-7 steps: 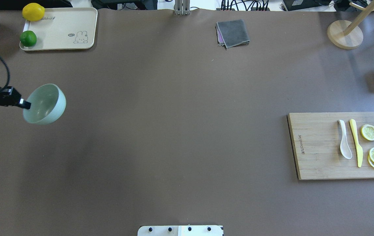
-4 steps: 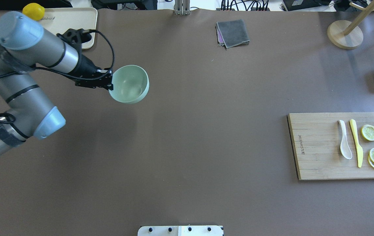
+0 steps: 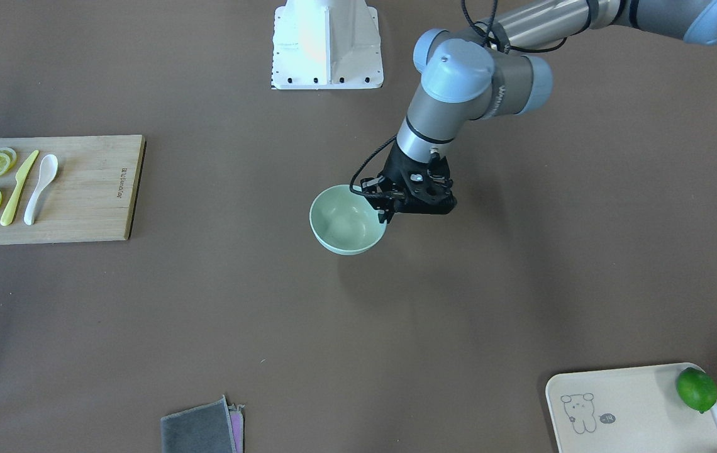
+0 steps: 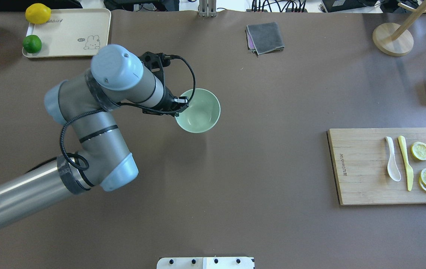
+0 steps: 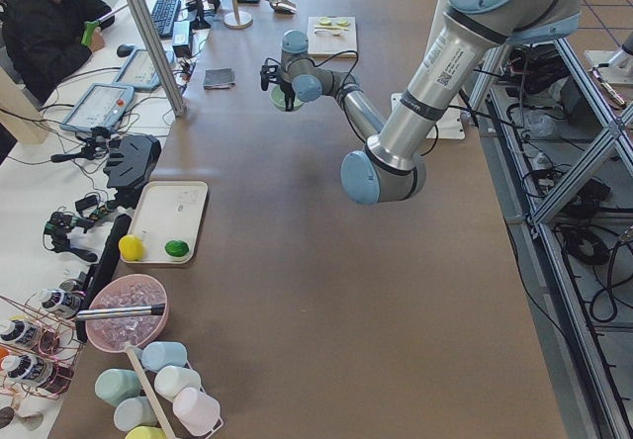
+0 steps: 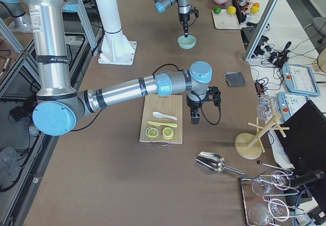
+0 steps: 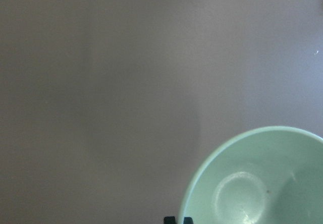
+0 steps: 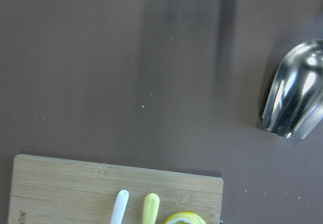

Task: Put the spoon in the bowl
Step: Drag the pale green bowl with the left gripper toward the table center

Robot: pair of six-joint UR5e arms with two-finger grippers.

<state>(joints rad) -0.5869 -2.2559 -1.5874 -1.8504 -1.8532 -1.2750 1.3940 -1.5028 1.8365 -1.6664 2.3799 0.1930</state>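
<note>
One spoon [image 3: 41, 187] is lying on the board [image 3: 91, 195]. Far from the board, the left claw [image 3: 386, 212] is pinching the bowl [image 3: 341, 221] by its rim. The right claw [image 6: 194, 119] is empty; I cannot tell whether it is open or closed.

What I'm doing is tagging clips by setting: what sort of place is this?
Probably a robotics lab, not a kitchen: the left arm and right arm reach over a long table, and a person sits at a side desk with a keyboard.
</note>
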